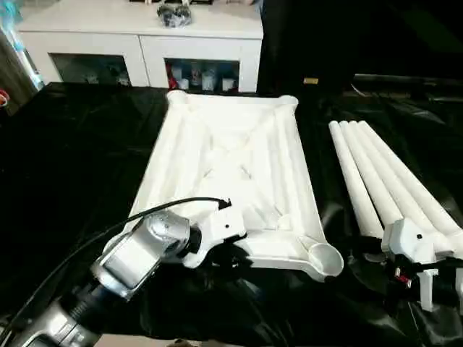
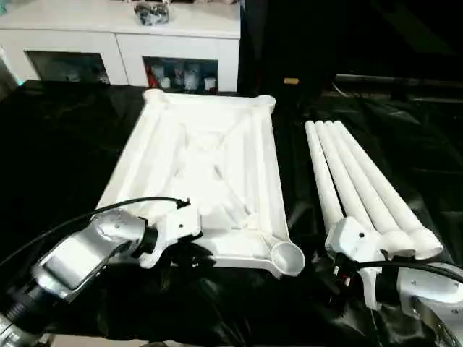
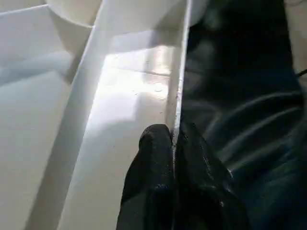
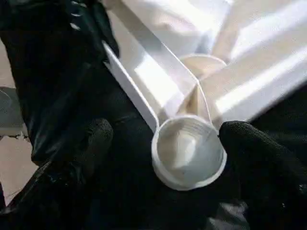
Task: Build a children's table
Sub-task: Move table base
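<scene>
The white table top [image 1: 231, 166] lies upside down on black cloth, ribs up, with round sockets at its corners. My left gripper [image 3: 173, 139] is shut on the thin near rim [image 3: 177, 86] of the top, one black finger on each side of the wall; from the head it sits at the near edge [image 1: 221, 253]. Several white legs [image 1: 383, 173] lie side by side to the right. My right gripper [image 4: 170, 139] stands open just right of the near right corner socket [image 4: 189, 151], which shows between its fingers [image 4: 91, 143].
A white cabinet [image 1: 145, 36] with glass doors stands behind the work area. Black cloth [image 1: 72, 166] covers the whole surface and is crumpled near the front. A cable [image 1: 145, 213] arcs over my left forearm.
</scene>
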